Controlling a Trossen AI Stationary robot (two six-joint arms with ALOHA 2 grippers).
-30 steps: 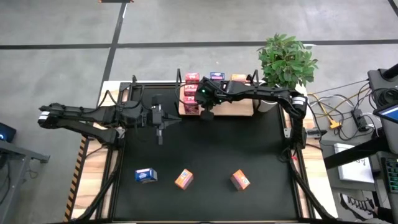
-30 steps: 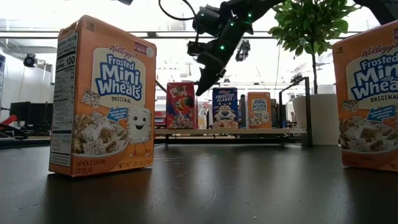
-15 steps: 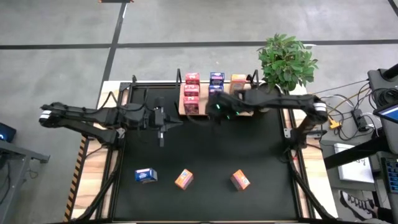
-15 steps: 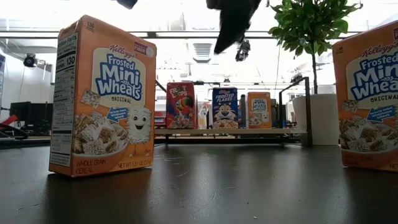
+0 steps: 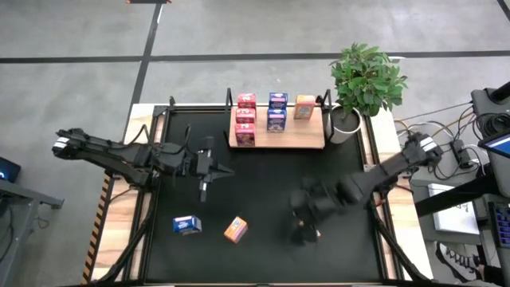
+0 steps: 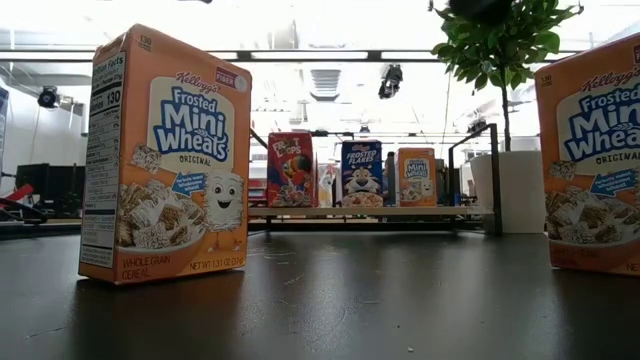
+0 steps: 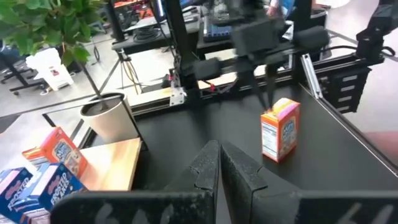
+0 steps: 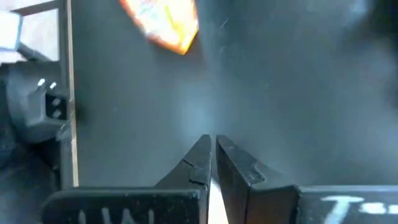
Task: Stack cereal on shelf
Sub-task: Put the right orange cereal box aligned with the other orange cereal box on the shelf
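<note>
Presently the right gripper (image 8: 211, 140) was clenched on nothing, its two fingers pressed together, and it hung over the front right part of the black table (image 5: 263, 183), well apart from the shelf (image 5: 309, 132). The target orange box (image 7: 280, 130) stood on the tabletop just beyond and below those fingertips. In the left wrist view no clear gap showed between the fingers and the top of the box. In the right wrist view the box lay ahead of the fingers and off their centreline.

The box stood upright, long axis vertical. Its printed front appeared to face the table's front edge, away from the shelf, and a narrow side panel faced the left arm.

The right arm was clearly the nearer. The left gripper (image 7: 219, 150), also clenched and empty, waited at mid-table on the left side. It looked across at the box from a distance.

Judgement: the jaws would have to open before any grasp. They would then need centring over the box top and closing across one of its narrower dimensions.

Two other boxes, a blue box (image 5: 186, 225) and a second orange box (image 5: 234, 229), remained on the table. Six boxes stood on the shelf.
</note>
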